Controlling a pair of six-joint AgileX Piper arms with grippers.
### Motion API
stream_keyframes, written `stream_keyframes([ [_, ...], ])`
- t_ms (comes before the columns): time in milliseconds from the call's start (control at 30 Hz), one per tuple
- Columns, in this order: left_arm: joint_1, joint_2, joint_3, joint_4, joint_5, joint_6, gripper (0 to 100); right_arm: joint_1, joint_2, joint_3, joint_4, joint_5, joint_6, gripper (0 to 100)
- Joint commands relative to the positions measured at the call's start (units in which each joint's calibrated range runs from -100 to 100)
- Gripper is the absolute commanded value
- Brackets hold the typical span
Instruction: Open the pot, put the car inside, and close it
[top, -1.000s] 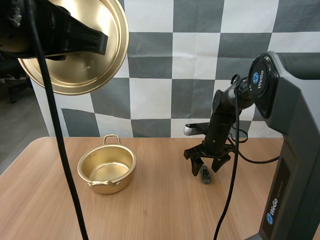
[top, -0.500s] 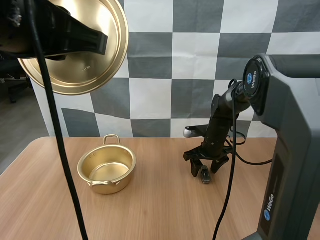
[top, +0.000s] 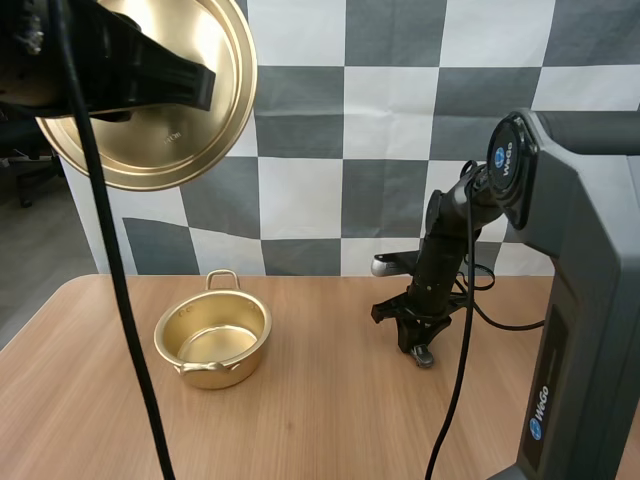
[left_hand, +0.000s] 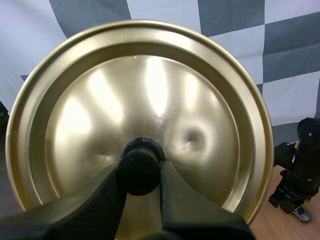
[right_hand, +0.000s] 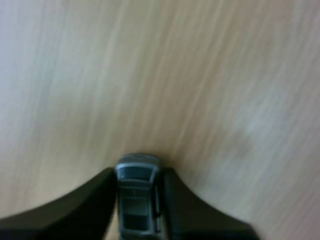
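A small grey toy car (top: 424, 353) rests on the wooden table, right of the pot. My right gripper (top: 417, 344) points down over it, and in the right wrist view its two fingers press both sides of the car (right_hand: 137, 199). The gold pot (top: 166, 335) stands open and empty at the table's left. High above it my left gripper (left_hand: 142, 172) is shut on the black knob (left_hand: 141, 161) of the gold lid (left_hand: 150, 90). The lid (top: 200, 150) hangs tilted, with its top facing the camera. Beyond the lid's rim, the left wrist view shows the other arm's gripper at the car (left_hand: 303, 214).
The wooden table (top: 320, 420) has bare room between the pot and the car and along the front. My right arm's tall grey base (top: 585, 330) stands at the right edge. The table's left corner is rounded.
My right gripper's fingers have drawn in from wide apart to close on the car's sides. The car has shifted slightly to the right. The left arm and lid have stayed still.
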Motion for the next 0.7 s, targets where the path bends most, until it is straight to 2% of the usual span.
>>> stream_keyframes([
  [0, 0.01, 0.05, 0.03, -0.06, 0.00, 0.01, 0, -0.05, 0.13, 0.16, -0.22, 0.96, -0.28, 0],
  [167, 0.01, 0.05, 0.03, -0.06, 0.00, 0.01, 0, -0.95, -0.23, 0.16, 1.18, 1.73, -3.19, 0],
  [333, 0.01, 0.05, 0.03, 0.06, 0.00, 0.01, 0, -1.83, -4.65, -1.22, 9.16, 4.99, -9.05, 0],
  [500, 0.01, 0.05, 0.03, 0.06, 0.00, 0.01, 0, -1.88, -13.14, -8.56, 18.27, 18.95, -14.85, 0],
  [667, 0.01, -1.68, 0.03, 0.06, 0.00, 0.01, 0, -1.88, -21.86, -17.57, 21.24, 19.92, -16.78, 0],
])
